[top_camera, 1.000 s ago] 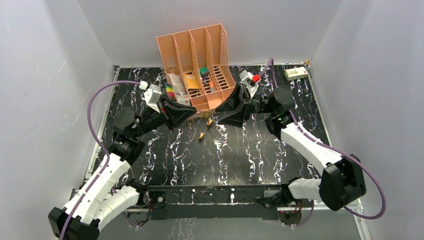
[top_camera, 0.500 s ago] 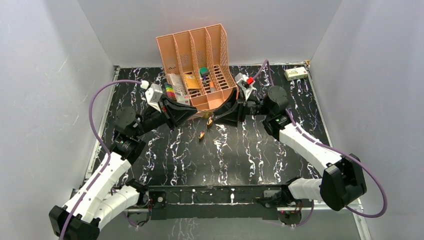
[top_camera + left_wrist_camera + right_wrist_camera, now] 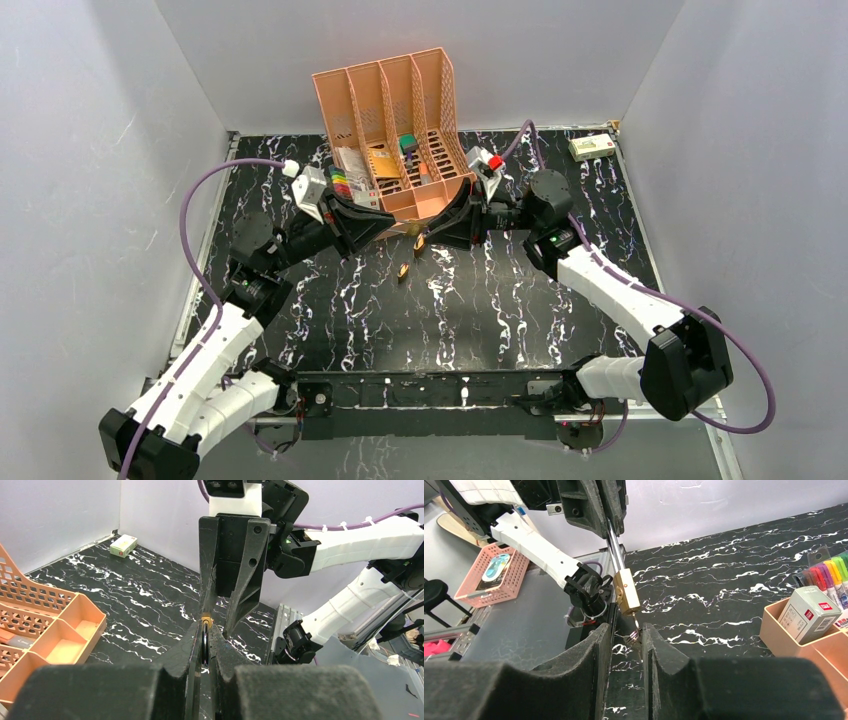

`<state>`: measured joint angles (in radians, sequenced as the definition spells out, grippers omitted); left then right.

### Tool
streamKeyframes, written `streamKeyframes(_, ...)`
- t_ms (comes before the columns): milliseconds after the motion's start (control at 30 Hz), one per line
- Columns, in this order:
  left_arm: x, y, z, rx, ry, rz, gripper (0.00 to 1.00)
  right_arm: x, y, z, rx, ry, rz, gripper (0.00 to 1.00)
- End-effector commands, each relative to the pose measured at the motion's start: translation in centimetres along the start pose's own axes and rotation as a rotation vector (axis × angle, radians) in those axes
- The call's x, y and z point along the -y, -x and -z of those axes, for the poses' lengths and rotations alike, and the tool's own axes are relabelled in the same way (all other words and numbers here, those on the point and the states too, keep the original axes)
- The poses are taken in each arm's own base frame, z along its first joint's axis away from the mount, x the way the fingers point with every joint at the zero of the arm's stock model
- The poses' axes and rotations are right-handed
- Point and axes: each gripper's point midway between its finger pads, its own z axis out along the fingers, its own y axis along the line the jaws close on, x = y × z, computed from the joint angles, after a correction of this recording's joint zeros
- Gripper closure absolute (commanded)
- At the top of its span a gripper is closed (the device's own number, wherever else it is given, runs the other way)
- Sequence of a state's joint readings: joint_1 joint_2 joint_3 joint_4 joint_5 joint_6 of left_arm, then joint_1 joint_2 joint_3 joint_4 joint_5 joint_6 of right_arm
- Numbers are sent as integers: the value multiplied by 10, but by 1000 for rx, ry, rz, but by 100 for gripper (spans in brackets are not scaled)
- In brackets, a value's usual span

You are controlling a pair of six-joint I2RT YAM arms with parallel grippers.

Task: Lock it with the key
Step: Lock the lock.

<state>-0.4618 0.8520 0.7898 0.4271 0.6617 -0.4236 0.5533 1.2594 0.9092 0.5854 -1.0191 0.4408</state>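
A small brass padlock (image 3: 625, 591) hangs in the air in front of the organizer, and my left gripper (image 3: 204, 630) is shut on its steel shackle (image 3: 204, 644). From above, the padlock (image 3: 419, 241) shows between the two gripper tips. The key (image 3: 637, 625) sticks out of the padlock's bottom, with a small ring (image 3: 632, 639) at its end. My right gripper (image 3: 626, 630) has its jaws on either side of the key's end. The right finger (image 3: 651, 640) lies against the ring, while a gap remains on the left side.
An orange desk organizer (image 3: 390, 120) holding markers and small boxes stands just behind the grippers. Two small black-and-yellow things lie on the black marbled table (image 3: 500, 300). A small white box (image 3: 592, 147) sits at the far right corner.
My right gripper has moved left up to the hanging padlock, and its jaws have narrowed around the key's end. The left gripper has held still with the padlock.
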Motion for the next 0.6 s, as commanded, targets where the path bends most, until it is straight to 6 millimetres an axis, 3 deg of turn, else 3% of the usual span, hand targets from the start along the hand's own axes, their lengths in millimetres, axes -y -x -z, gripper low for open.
streamKeyframes(0, 8, 26, -2, 70, -21, -57, 100, -3, 21, -6, 30, 13, 75, 64)
streamKeyframes(367, 5, 23, -3, 64, -16, -54, 100, -2, 19, -7, 21, 15, 81, 75)
streamKeyframes(567, 3, 23, -3, 64, -5, -57, 100, 0, 18, -7, 13, 10, 75, 99)
